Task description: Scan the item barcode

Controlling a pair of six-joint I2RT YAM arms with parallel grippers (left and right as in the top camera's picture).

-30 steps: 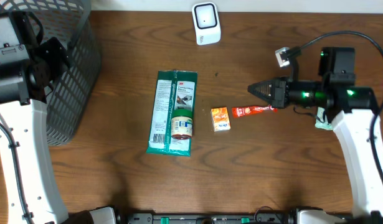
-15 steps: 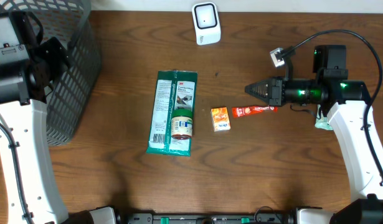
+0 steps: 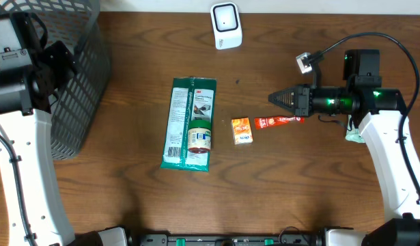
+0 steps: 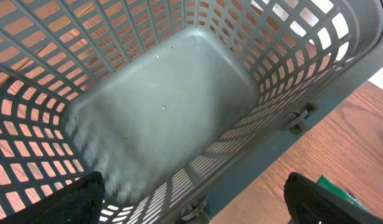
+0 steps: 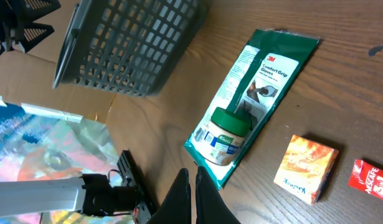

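Note:
Several items lie mid-table: a green 3M package (image 3: 189,123) with a small green-lidded jar (image 3: 200,137) resting on its lower end, an orange box (image 3: 242,130) and a red sachet (image 3: 278,121). A white scanner (image 3: 226,26) stands at the back edge. My right gripper (image 3: 272,99) hovers shut and empty high above the table near the sachet, pointing left; its wrist view shows the package (image 5: 260,93), jar (image 5: 226,137) and box (image 5: 305,168) beyond the shut gripper (image 5: 192,177). My left gripper (image 4: 194,202) stands open over the basket's rim, holding nothing. I can make out a barcode on the green package's lower left.
A grey mesh basket (image 3: 73,75) fills the back left corner; its inside (image 4: 160,106) holds nothing. The left arm (image 3: 18,82) stands beside it. A cable (image 3: 394,41) loops off the right arm.
The right arm shifted slightly left and back about a second ago and has held still since. The left arm and the items have not moved.

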